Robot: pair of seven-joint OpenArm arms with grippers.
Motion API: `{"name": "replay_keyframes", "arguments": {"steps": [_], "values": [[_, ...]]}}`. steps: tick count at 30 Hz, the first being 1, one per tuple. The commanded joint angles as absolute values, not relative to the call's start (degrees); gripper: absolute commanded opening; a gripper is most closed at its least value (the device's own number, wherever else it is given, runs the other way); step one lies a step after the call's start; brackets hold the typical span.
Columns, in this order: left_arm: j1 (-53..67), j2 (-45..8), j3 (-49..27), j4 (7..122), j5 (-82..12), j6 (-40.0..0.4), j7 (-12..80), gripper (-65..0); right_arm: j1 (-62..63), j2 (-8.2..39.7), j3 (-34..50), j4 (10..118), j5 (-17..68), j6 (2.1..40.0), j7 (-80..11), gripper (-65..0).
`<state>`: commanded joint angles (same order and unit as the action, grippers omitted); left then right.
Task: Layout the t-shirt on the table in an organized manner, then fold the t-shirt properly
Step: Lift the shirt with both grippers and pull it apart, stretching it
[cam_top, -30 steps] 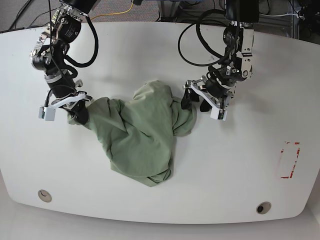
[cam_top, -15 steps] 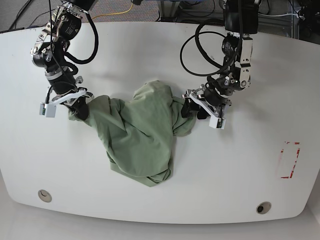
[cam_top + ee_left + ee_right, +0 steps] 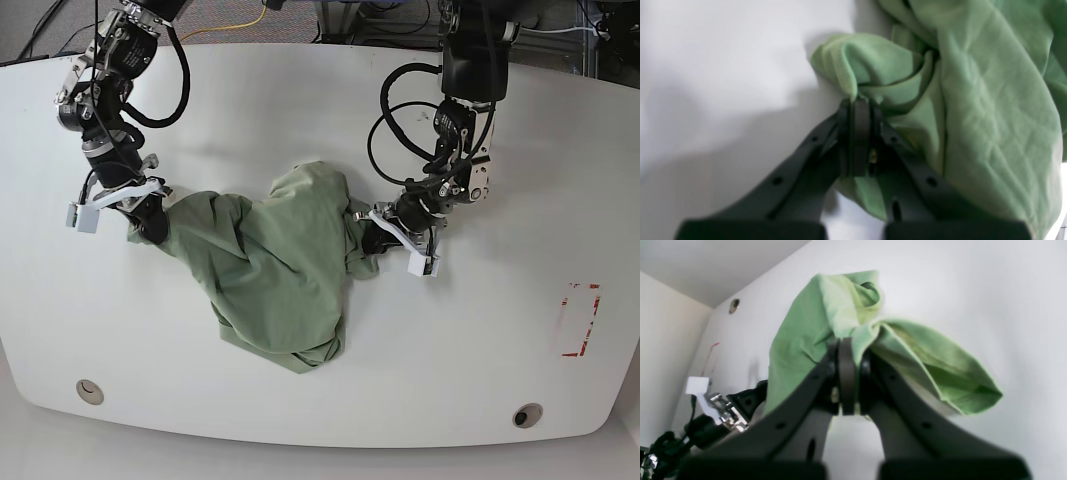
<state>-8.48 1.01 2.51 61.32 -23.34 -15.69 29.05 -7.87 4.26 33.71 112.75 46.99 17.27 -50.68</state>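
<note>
The t-shirt (image 3: 275, 275) lies bunched in a crumpled heap on the white table (image 3: 480, 330), a little left of the middle of the base view, with its widest mass sagging toward the lower centre and a rounded hump near the top. Around it the tabletop carries little else: one round grommet hole (image 3: 89, 391) at the lower left, another grommet hole (image 3: 526, 414) at the lower right, and a red rectangular marking (image 3: 578, 320) near the right edge, all well apart from the cloth. Cables, among them a yellow cable (image 3: 235, 24), run along the floor beyond the table's far edge at the top of the frame.

The right gripper (image 3: 150, 222), at the left of the base view, has its jaws pressed together on the shirt's left end; in its wrist view the right gripper (image 3: 848, 351) pinches a gathered fold, and the cloth rises from it in two lobes. The left gripper (image 3: 372, 236), at the right of the base view, is likewise clamped on the shirt's right edge; in the left wrist view the left gripper (image 3: 858, 103) has its dark fingers (image 3: 860, 133) closed flat against each other with a hemmed fold of the green fabric caught at the tips. Nothing lies between either arm and the garment.
</note>
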Motion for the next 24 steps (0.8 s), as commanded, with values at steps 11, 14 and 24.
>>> {"name": "replay_keyframes", "arguments": {"steps": [11, 14, 24], "values": [[-4.9, -3.2, 2.1, 82.9, -23.7, -15.7, 29.6, -65.0, -4.8, 7.6, 33.7, 112.7, 47.0, 17.3, -50.7, -65.0], [-4.8, -4.7, 2.2, 89.2, -23.7, -15.7, 29.6, -65.0, -2.9, 9.2, 33.7, 113.2, 47.0, 17.3, -50.7, -65.0], [-10.2, -10.5, 2.0, 100.7, -23.7, -15.7, 29.6, -65.0, 6.0, 15.7, 33.5, 113.5, 46.8, 17.3, -50.7, -65.0]]}}
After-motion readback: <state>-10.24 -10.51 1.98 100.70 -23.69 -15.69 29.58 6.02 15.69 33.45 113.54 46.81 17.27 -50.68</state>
